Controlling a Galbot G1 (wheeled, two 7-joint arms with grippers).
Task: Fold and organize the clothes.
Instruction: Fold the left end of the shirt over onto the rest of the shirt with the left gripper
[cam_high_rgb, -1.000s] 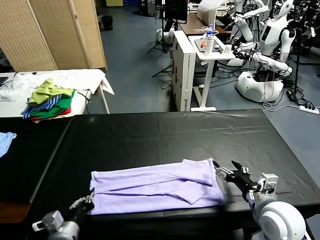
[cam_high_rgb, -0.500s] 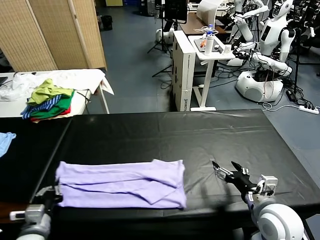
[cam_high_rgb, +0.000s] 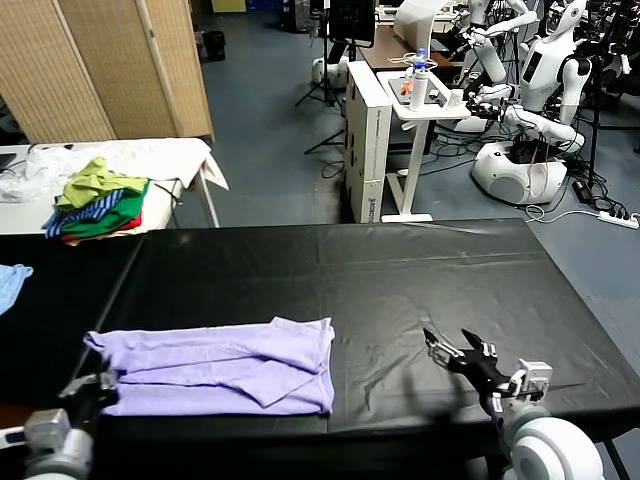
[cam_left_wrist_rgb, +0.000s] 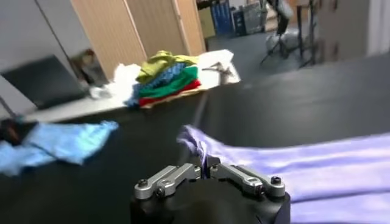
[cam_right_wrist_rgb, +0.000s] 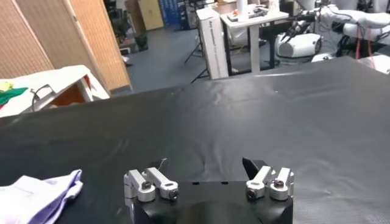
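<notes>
— So where is the T-shirt?
— Folded along the counter's near edge, toward its left corner; my left pincer is clamped on its end.
— Right pincer?
— Fingers apart, over bare counter.

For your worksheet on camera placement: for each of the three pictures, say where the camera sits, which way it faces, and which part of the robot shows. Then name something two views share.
Head view: on the robot's head, looking forward and down at the black table; the left gripper and right gripper show at the near edge.
Left wrist view: on the left arm, looking along its shut fingers, which pinch the lavender T-shirt.
Right wrist view: on the right arm, looking over its open fingers across bare table.
Shared: the T-shirt appears in all three, and the multicoloured clothes pile in head and left wrist views.
</notes>
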